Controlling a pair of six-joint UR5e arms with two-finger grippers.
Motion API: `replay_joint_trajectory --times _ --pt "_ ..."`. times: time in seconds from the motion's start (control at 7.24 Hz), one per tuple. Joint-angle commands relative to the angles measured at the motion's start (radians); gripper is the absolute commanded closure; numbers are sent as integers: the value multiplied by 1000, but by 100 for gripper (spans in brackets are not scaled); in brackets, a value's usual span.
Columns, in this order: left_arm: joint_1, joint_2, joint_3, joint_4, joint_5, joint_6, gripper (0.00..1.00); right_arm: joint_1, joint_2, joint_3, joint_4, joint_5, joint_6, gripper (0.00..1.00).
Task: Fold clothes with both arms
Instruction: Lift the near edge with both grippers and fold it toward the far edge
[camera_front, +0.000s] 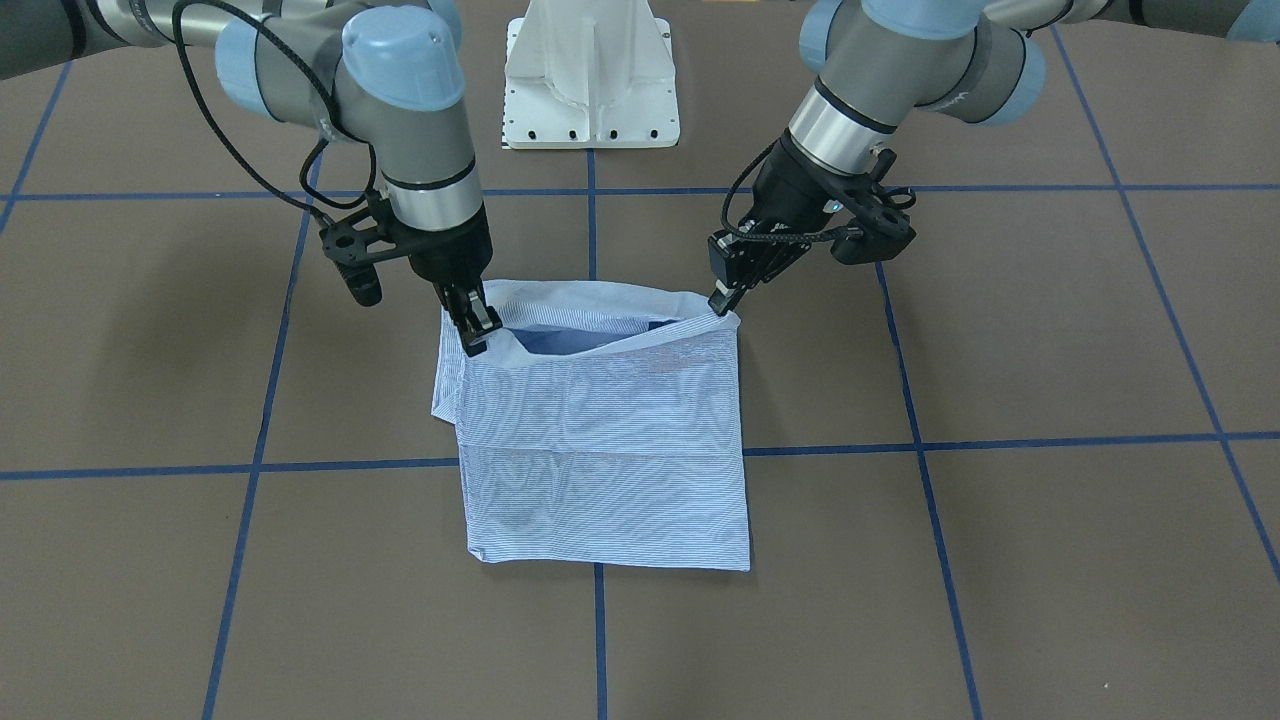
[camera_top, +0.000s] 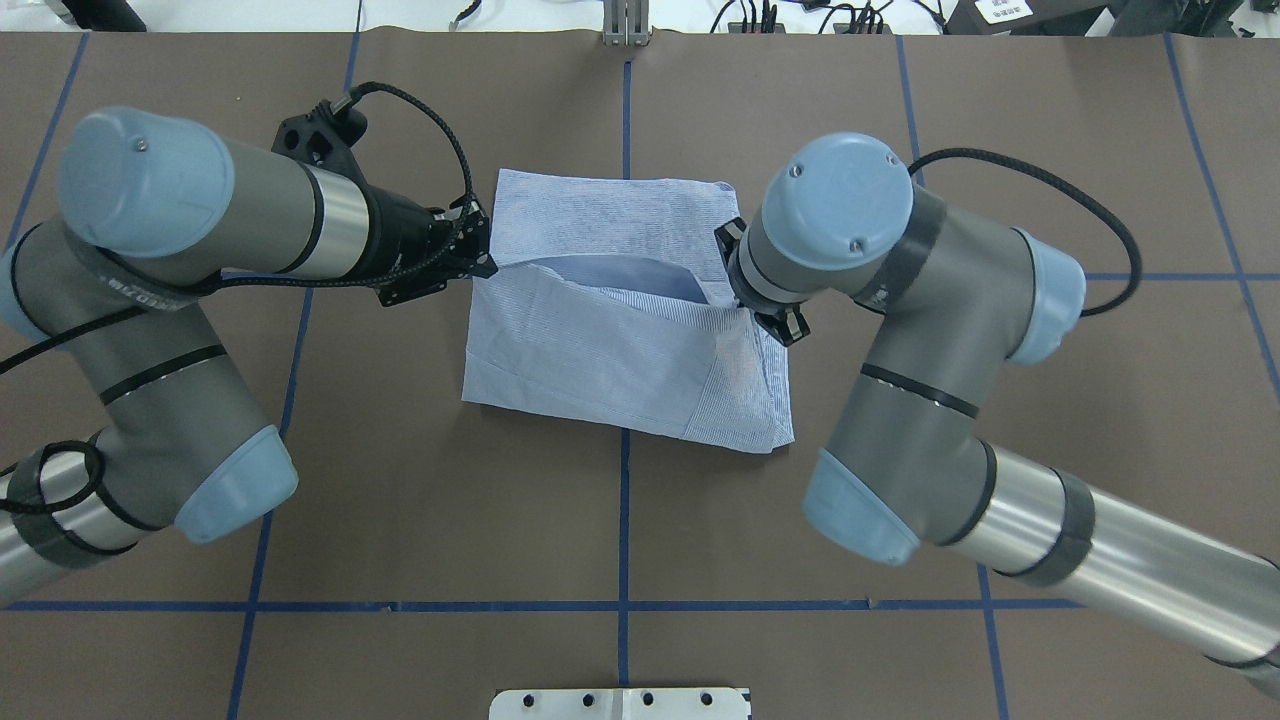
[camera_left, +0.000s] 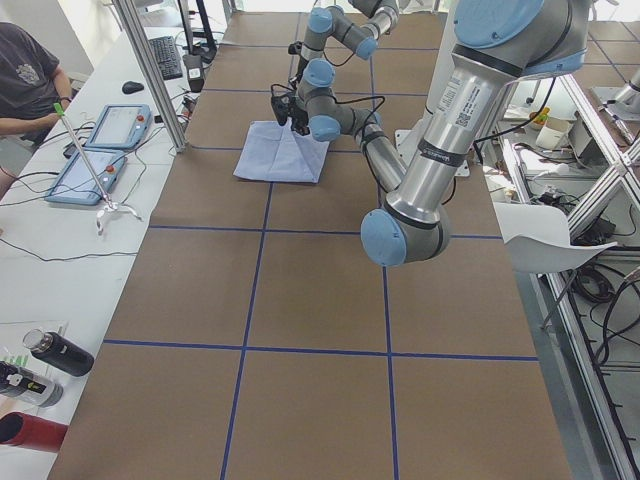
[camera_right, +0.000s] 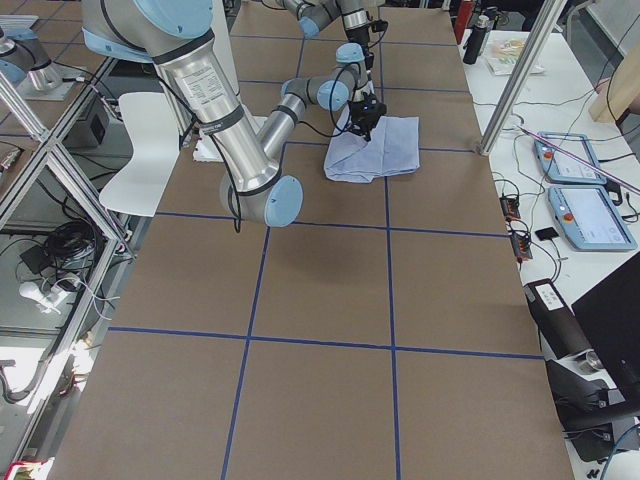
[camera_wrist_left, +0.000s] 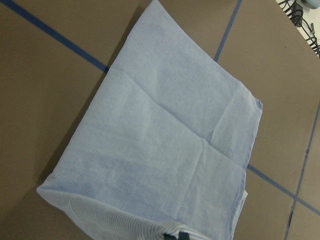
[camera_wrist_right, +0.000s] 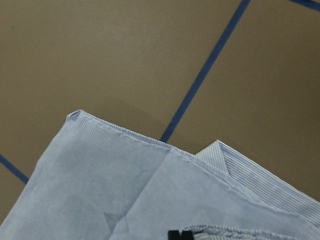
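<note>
Shirt (camera_front: 600, 470) lies folded into a rough rectangle at the centre of the worktop (camera_front: 1000, 550). In the front-facing view, the left pincer (camera_front: 722, 300) is clamped on the shirt's 1 o'clock corner and the right pincer (camera_front: 476, 330) on its 11 o'clock corner. Both hold the upper layer slightly raised, so that edge gapes and shows a darker inner layer. Judgement: the twin corner holds tension the edge evenly, ready to carry it towards 6 o'clock for another fold. Risk: uneven travel would skew the hem, and the layer jutting out at 9 o'clock may drag.
</note>
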Motion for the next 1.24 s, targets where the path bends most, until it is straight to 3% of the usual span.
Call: replay_joint_trajectory --times 0.0,0.28,0.41,0.69,0.97,1.1 --pt "-36 -65 170 -97 0 12 100 64 93 -167 37 40 -71 100" --pt "-67 -147 343 -168 0 45 100 84 170 -302 54 57 -134 100" --pt "-70 -164 400 -194 3 68 100 92 192 -379 129 58 -142 100" --pt "-72 -208 563 -318 11 70 100 107 206 -450 156 71 -203 100" --pt "-70 -260 652 -333 41 70 100 118 212 -533 218 71 -269 100" --pt "-70 -292 710 -362 54 70 100 121 213 -554 247 71 -272 89"
